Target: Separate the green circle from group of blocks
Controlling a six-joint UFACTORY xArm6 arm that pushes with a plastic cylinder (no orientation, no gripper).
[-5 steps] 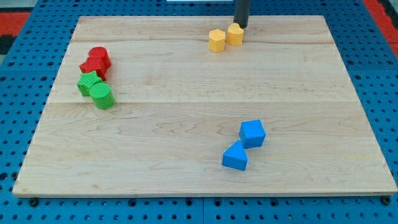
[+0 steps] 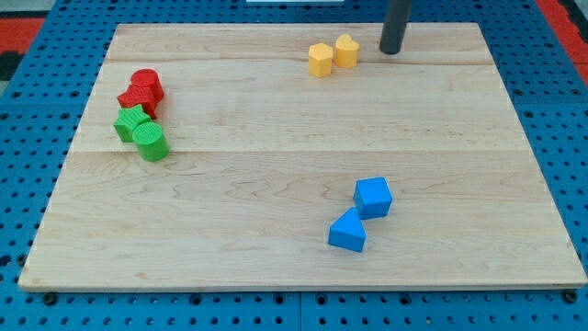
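The green circle (image 2: 150, 142) sits at the view's left, touching the green star (image 2: 131, 122) above and left of it. A red circle (image 2: 147, 85) and another red block (image 2: 136, 99) sit just above the green star, making one group. My tip (image 2: 391, 51) is near the view's top, right of centre, on the board, far to the right of the group. It stands a little right of two yellow blocks (image 2: 333, 54) and is not touching them.
A blue cube (image 2: 373, 197) and a blue triangle-like block (image 2: 348, 231) sit touching at the lower right. The wooden board (image 2: 294, 267) lies on a blue pegboard surface.
My tip has moved to the right, away from the yellow blocks it stood against. No block has moved.
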